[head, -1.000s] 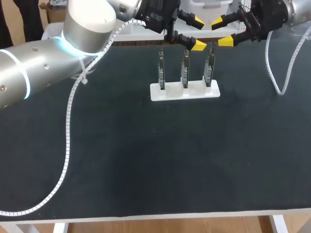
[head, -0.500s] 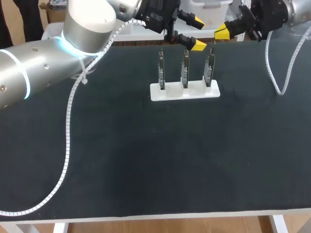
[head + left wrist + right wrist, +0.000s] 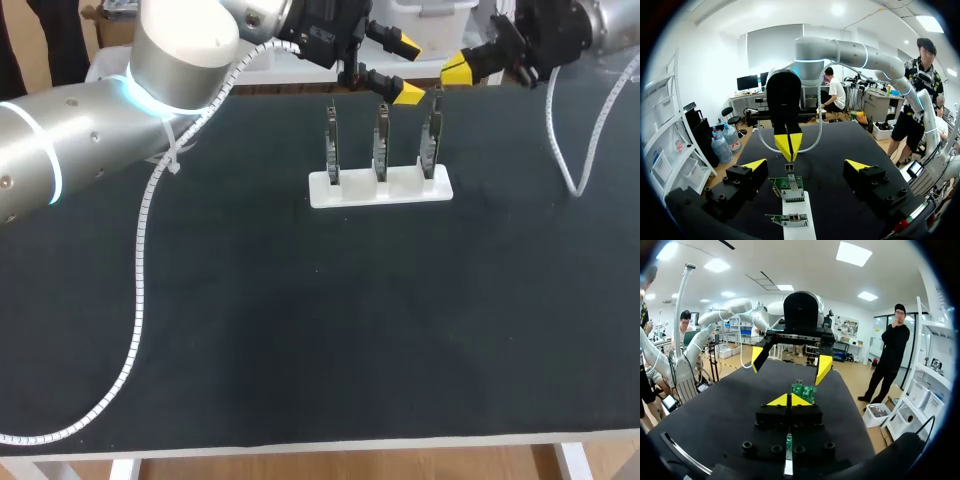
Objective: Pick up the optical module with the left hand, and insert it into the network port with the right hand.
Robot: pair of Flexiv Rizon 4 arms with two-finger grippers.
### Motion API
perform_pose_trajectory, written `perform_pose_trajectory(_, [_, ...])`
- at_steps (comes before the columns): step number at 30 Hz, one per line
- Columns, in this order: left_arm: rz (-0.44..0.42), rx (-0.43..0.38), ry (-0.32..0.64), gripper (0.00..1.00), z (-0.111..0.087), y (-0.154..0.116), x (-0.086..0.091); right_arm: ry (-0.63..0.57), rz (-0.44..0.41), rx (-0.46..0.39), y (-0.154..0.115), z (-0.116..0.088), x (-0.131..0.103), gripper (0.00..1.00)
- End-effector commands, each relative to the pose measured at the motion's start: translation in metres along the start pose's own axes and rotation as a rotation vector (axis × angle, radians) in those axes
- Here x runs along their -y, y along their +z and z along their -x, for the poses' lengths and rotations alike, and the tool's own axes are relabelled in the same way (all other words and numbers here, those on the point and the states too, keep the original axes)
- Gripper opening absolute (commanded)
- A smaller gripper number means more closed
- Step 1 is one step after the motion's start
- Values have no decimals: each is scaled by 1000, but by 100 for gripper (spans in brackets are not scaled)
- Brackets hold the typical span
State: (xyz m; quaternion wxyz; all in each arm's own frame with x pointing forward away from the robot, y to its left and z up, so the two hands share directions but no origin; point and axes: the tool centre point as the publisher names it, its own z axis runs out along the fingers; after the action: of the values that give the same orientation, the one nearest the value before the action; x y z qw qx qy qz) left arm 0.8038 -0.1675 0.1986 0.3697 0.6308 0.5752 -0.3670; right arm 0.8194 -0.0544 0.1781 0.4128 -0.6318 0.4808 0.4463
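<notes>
Currently hold the left tool (image 3: pixel 405 68) gaping wide at 12 o'clock of the white holder (image 3: pixel 380 188), just beyond the tops of its three upright circuit boards (image 3: pixel 381 145). Hold the right tool (image 3: pixel 455 68) at 1 o'clock of that holder, with yellow tips pressed flat together (same story in both wrist views), near the top of the end board (image 3: pixel 430 145). See a network port (image 3: pixel 791 185) as a metal cage on the board just ahead of the left tool. Cannot pick out the optical module for certain. Find the holder toward 12 o'clock on the dark counter (image 3: pixel 300 320).
</notes>
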Motion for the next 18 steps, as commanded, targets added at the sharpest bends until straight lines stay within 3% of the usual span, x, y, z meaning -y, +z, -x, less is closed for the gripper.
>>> perform_pose_trajectory(1, [-4,-5,-2,100,1,1,-2,6,-6,3,1,-4,-2,0])
perform_pose_trajectory(18, [-4,-5,-2,100,1,1,-2,14,-2,15,3,-5,-2,0])
